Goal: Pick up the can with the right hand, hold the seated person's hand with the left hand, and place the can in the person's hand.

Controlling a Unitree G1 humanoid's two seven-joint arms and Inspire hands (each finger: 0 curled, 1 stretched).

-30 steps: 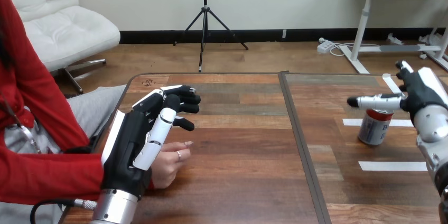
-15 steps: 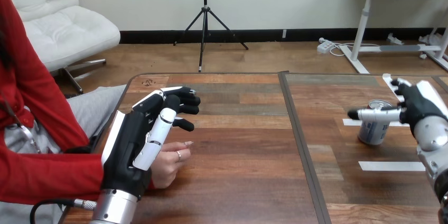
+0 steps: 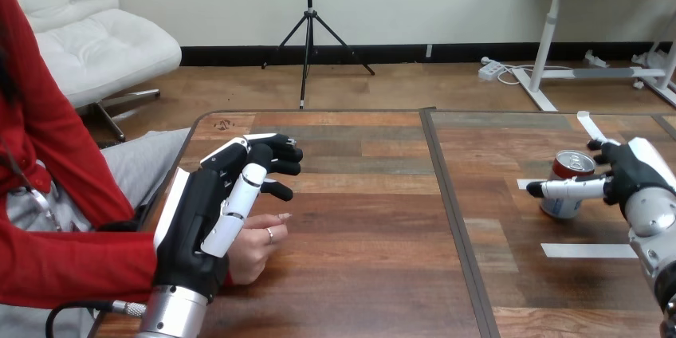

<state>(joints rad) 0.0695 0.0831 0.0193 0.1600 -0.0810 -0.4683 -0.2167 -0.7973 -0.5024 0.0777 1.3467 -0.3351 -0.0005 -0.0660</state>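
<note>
A red and silver can (image 3: 569,167) stands upright on the right part of the wooden table (image 3: 367,274). My right hand (image 3: 640,170) is open at the can's right side: its thumb lies across the can's front and its fingers reach behind the can's top. At the left, the person's hand (image 3: 255,249) rests on the table near its left edge. My left hand (image 3: 199,218) is open and lies over that hand, with its fingers stretched out to the right beyond it. I cannot tell whether the two touch.
White tape strips (image 3: 591,250) mark the table's right part around the can. A dark seam (image 3: 449,210) runs front to back between the two table halves. The person's red sleeve (image 3: 72,262) lies along the left edge.
My right hand has come down beside the can: its thumb was level with the can's top and now crosses its middle. The left hand and the person's hand have not moved.
</note>
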